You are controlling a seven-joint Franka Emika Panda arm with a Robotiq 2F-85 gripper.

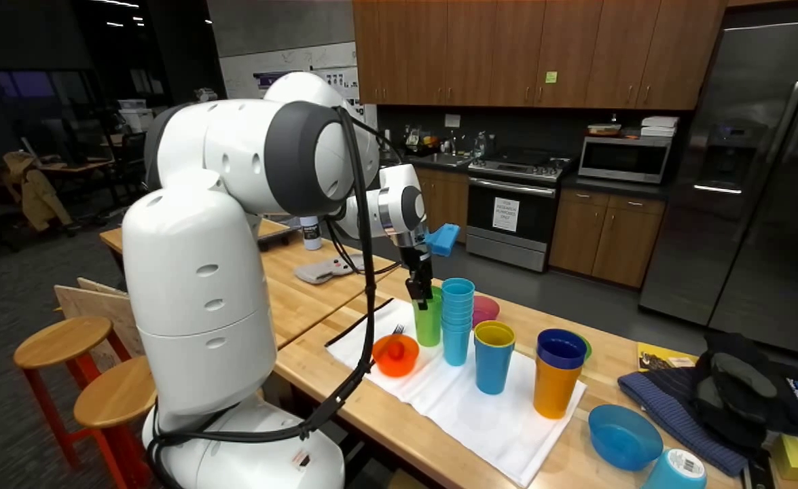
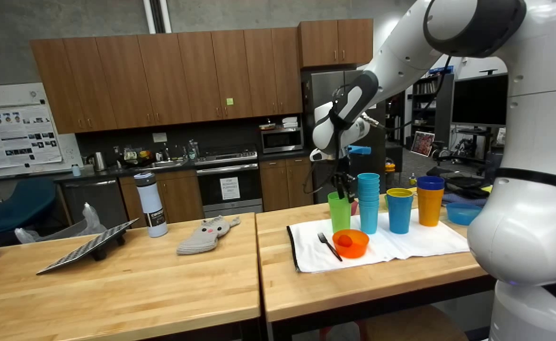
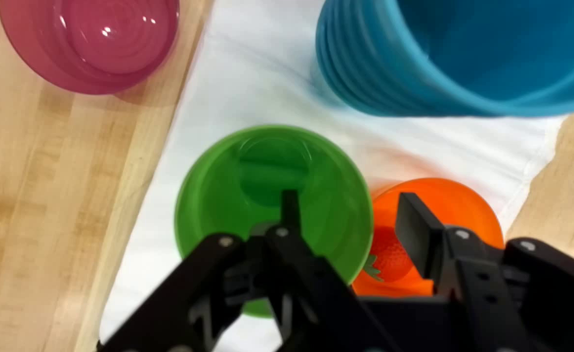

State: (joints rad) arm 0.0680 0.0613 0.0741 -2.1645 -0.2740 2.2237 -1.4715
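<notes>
My gripper (image 3: 350,208) stands open at the mouth of a tall green cup (image 3: 208,195), and the cup's rim passes between its fingers. In the wrist view one finger shows within the cup's opening, the other outside it, above an orange bowl (image 3: 462,205). I cannot tell whether either finger touches the wall. A red strawberry (image 3: 389,259) with green leaves lies in that bowl, partly hidden by the cup. Upright next to the green cup (image 1: 429,326) is a stack of light blue cups (image 1: 458,319). Both exterior views show the gripper (image 2: 344,189) pointing down at the rim.
A white cloth (image 1: 466,428) lies beneath the cups, with a dark fork (image 2: 330,247) beside the bowl. Farther along stand a blue cup (image 1: 494,367) with a yellow inside and an orange cup (image 1: 556,384) topped with dark blue. A pink bowl (image 3: 96,44) sits off the cloth.
</notes>
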